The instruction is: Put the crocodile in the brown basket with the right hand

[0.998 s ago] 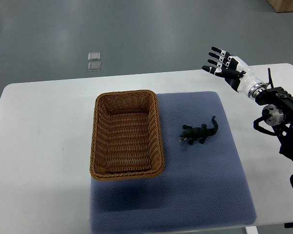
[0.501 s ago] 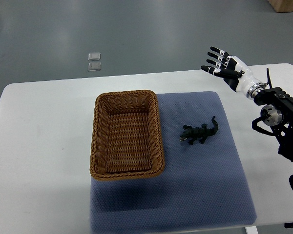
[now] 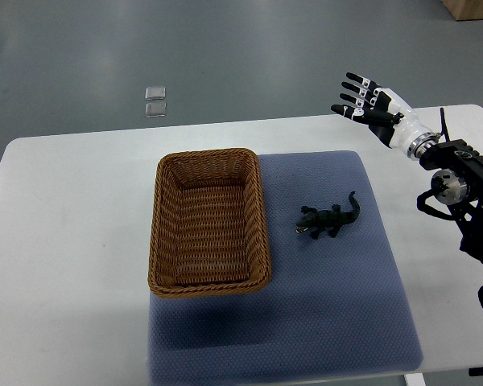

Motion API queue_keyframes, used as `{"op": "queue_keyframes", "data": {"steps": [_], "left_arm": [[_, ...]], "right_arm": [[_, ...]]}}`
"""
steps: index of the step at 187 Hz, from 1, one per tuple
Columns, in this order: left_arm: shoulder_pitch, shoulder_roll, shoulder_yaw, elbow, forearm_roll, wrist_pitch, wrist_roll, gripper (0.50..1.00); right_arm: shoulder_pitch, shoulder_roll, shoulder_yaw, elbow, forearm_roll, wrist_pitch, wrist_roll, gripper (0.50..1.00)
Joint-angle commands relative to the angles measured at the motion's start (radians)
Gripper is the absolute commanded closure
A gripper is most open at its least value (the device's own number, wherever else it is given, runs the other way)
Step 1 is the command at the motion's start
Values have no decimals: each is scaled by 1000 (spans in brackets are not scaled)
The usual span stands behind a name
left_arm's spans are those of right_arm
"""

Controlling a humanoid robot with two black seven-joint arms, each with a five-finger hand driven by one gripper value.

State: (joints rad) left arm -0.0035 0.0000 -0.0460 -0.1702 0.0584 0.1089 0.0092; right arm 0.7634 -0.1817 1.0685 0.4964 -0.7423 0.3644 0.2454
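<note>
- Up at the far right corner of the white table (image 3: 72, 241), the right hand (image 3: 377, 112) hangs in the air, its arm coming in from the right edge of the picture.
- Its fingers (image 3: 352, 93) are spread apart and pretty much straight, pointing off to the upper left. It's wide open, gripping nothing and touching nothing.
- It's a white hand with black finger segments, and the wrist runs back into the black joints and cables of the arm (image 3: 463, 193) along the right side.
- Meanwhile the crocodile (image 3: 330, 220) is just lying on the blue mat (image 3: 338, 305), well apart from the hand, nearer the robot and off to its left.
- It's a small dark green toy, belly down, snout toward the lower left and tail curling up toward the upper right.
- Over on the croc's left sits the brown basket (image 3: 157, 233), a rectangular wicker one with its long side running away from the robot. It sits on the left part of the mat. The croc is near its right wall but not touching it.
- Past the table, on the grey floor, there are two small clear squares (image 3: 154, 100), and a bit of a cardboard box (image 3: 473, 8) pokes in at the top right corner.
</note>
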Motion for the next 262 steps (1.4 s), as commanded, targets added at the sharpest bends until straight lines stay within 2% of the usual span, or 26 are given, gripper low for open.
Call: {"op": "queue_keyframes", "data": {"steps": [1, 23, 58, 84, 118, 155, 173, 198, 225, 262], "left_arm": [[0, 0, 0, 0, 0, 0, 0, 500], [0, 0, 0, 0, 0, 0, 0, 500], [0, 0, 0, 0, 0, 0, 0, 500], [0, 0, 0, 0, 0, 0, 0, 500], [0, 0, 0, 0, 0, 0, 0, 500], [0, 0, 0, 0, 0, 0, 0, 500], [0, 0, 0, 0, 0, 0, 0, 500], [-1, 0, 0, 0, 0, 0, 0, 500], [-1, 0, 0, 0, 0, 0, 0, 500], [0, 0, 0, 0, 0, 0, 0, 500]], "right_arm": [[2, -4, -2, 4, 0, 30, 0, 572], [7, -16, -13, 7, -3, 71, 0, 574], [30, -81, -88, 51, -72, 185, 31, 574], [76, -163, -252, 105, -160, 223, 117, 576], [149, -275, -487, 251, -275, 205, 199, 579], [227, -374, -708, 395, -448, 61, 281, 579], [258, -384, -792, 433, -525, -1, 310, 579], [297, -407, -926, 464, -640, -139, 364, 579], [323, -410, -1041, 476, -720, -265, 365, 579], [358, -410, -1167, 485, -783, -360, 365, 579]]}}
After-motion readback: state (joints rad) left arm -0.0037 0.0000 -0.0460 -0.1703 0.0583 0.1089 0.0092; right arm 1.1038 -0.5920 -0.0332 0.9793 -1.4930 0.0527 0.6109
